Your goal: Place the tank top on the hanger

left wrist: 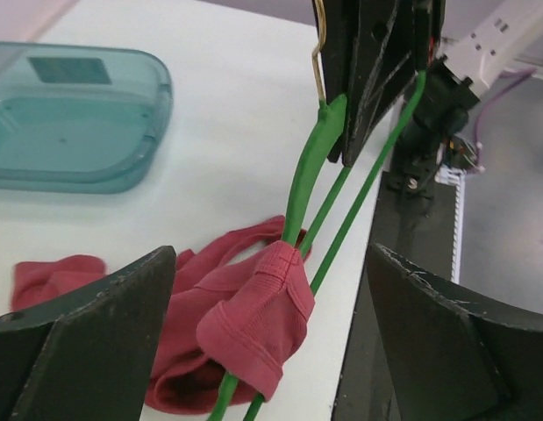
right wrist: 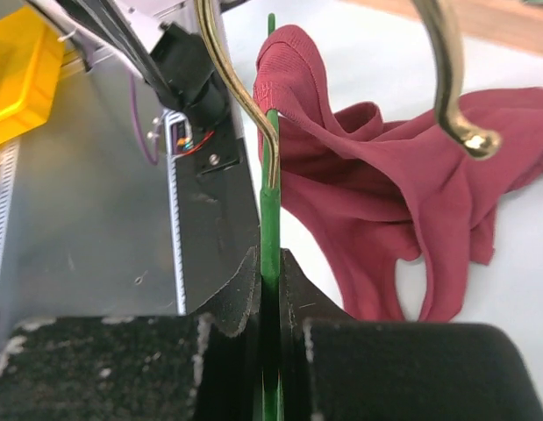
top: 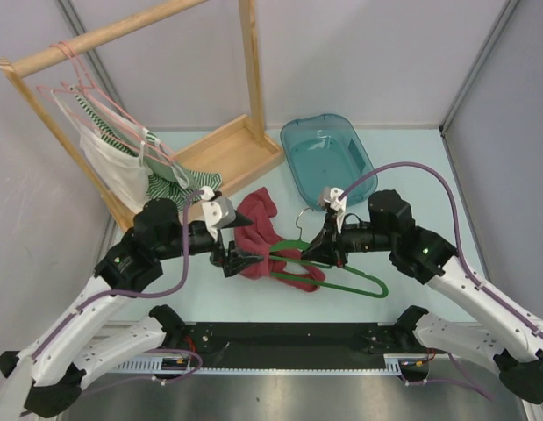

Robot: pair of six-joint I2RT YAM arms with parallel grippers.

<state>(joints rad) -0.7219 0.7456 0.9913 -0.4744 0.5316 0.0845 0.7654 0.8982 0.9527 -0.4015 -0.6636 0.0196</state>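
Spread wide, the left claw (top: 232, 256) is seen just left of the tank top (top: 258, 226), with nothing held between its fingers (left wrist: 96, 342). In its wrist view, a strap of the tank top (left wrist: 253, 320) is seen looped round one arm of the hanger (left wrist: 306, 175), between the two open fingers and touching neither. The rest of the red cloth is bunched on the white table (top: 403, 167), between the two claws. Further right, the hanger (top: 350, 281) is pinched by the right claw (top: 313, 250), whose jaws are pressed together on the green plastic (right wrist: 269, 219) just below the metal hook (right wrist: 227, 79). The hanger's far end is stretched out to the right, high over the table. Behind the right claw, a blue-green tub (top: 328, 153) is set on the table, well apart from the cloth.
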